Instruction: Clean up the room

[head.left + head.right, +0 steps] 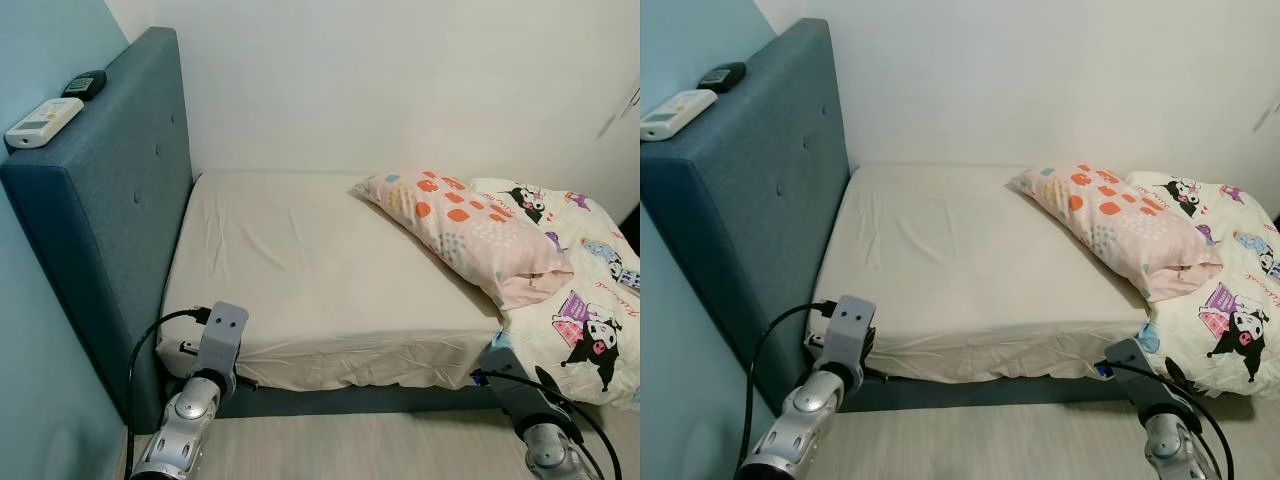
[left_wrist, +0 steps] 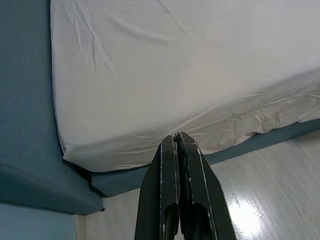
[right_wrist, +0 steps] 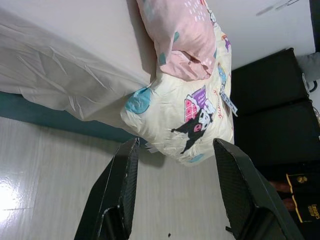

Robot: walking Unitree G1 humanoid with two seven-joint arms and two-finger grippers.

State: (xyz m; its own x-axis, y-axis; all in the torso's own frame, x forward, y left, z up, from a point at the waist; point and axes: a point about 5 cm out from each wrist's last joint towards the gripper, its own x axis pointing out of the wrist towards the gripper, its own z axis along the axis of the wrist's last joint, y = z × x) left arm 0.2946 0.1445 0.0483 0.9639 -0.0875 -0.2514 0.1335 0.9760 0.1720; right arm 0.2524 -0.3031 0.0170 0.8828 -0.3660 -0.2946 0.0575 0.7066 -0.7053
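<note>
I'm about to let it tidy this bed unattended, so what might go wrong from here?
1. The cream cartoon-print quilt hangs over the mattress edge near the right end effector, whose fingers are open; a pull may drag it onto the floor.
2. The pink spotted pillow rests partly on that quilt and could slide along with it.
3. The white remote control sits on top of the blue padded headboard; a bump there may knock it off.
</note>
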